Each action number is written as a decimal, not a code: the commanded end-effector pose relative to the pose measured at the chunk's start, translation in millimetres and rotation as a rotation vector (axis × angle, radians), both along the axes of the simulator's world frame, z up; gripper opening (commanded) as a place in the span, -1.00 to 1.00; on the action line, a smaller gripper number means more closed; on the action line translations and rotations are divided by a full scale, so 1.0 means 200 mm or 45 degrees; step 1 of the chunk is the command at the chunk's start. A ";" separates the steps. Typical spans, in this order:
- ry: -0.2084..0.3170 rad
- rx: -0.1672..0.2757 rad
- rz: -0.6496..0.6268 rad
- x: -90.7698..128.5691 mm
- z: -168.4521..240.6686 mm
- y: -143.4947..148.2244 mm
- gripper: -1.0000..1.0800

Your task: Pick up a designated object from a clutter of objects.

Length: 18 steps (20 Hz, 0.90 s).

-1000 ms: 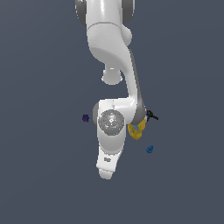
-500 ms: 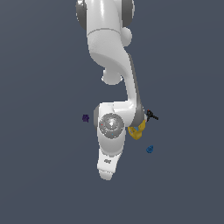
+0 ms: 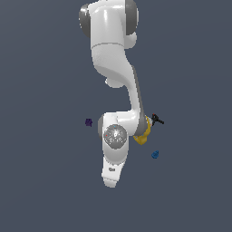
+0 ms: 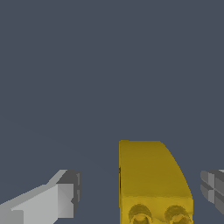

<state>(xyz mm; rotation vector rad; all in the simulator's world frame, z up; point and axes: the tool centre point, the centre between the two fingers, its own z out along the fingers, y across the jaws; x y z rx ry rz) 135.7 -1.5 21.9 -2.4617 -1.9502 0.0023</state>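
Note:
In the wrist view the designated object, a chunky yellow block [image 4: 151, 179] with two round dark holes on its near face, lies between the fingers of my gripper [image 4: 140, 194]. The gripper is open: the light grey finger [image 4: 61, 199] stands well off one side of the block, and the other finger [image 4: 213, 188] is closer on the other side. Neither touches it. In the exterior view the arm's wrist [image 3: 114, 135] hides the fingers. Of the clutter of objects, a purple piece [image 3: 89, 122], a black piece [image 3: 157, 119] and a blue piece [image 3: 155, 155] show.
A yellow item [image 3: 142, 137] sticks out from behind the wrist on the exterior view's right, just below the black piece; I cannot tell what it is. The floor is plain dark grey.
The wrist has crept slightly downward in the exterior view. The loose pieces have not moved.

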 end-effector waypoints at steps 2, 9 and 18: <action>-0.002 0.000 0.000 0.00 0.00 0.00 -1.00; -0.002 0.000 0.000 0.00 0.00 0.00 -1.00; -0.002 0.000 0.000 -0.01 0.06 0.00 -1.00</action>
